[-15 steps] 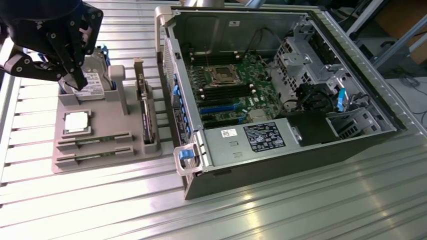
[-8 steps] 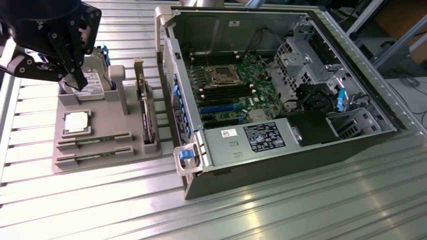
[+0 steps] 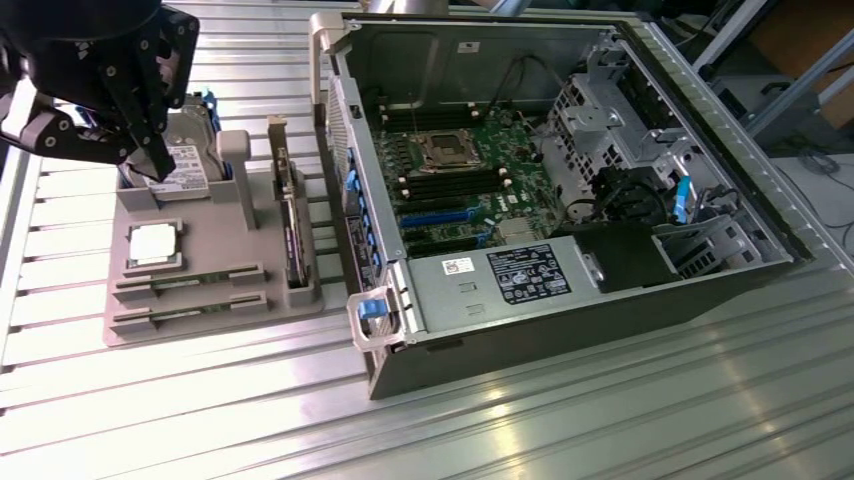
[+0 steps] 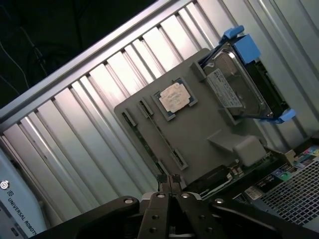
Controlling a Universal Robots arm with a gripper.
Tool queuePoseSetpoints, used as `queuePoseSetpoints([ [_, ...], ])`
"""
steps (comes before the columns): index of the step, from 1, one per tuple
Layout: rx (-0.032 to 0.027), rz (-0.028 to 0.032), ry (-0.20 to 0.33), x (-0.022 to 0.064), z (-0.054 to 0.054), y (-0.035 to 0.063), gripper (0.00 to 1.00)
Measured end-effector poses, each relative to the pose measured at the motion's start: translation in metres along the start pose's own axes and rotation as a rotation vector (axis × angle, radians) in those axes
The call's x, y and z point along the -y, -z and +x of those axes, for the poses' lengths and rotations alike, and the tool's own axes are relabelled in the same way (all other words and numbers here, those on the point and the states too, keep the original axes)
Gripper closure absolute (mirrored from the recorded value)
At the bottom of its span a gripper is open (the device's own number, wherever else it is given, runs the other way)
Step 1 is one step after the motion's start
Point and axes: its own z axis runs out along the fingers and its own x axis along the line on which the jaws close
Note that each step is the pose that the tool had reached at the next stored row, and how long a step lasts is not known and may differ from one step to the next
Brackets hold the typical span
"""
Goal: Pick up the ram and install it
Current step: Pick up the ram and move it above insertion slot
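Two ram sticks lie on edge in the slots of the grey holder tray (image 3: 200, 325): one ram (image 3: 187, 281) nearer the processor, the other ram (image 3: 187, 310) beside it at the tray's front. The wrist view shows the same two rams (image 4: 161, 133) (image 4: 144, 142) as thin lines between grey end clips. My black gripper (image 3: 162, 165) hangs high over the tray's back, above the hard drive (image 3: 180, 165), well away from the rams. Its fingertips (image 4: 169, 179) are pressed together, shut on nothing.
On the tray also sit a silver processor (image 3: 154, 243) and an upright expansion card (image 3: 291, 225). The open computer case (image 3: 561, 300) lies on the exterior view's right, its motherboard (image 3: 461, 180) exposed, with black memory slots beside the processor socket. All of it rests on a ribbed metal table (image 3: 561, 420).
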Motion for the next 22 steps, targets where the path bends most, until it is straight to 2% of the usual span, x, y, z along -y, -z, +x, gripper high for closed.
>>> queuePoseSetpoints([
  [22, -0.0101, 0.0058, 0.096, 0.0, 0.0, 0.0, 0.89],
])
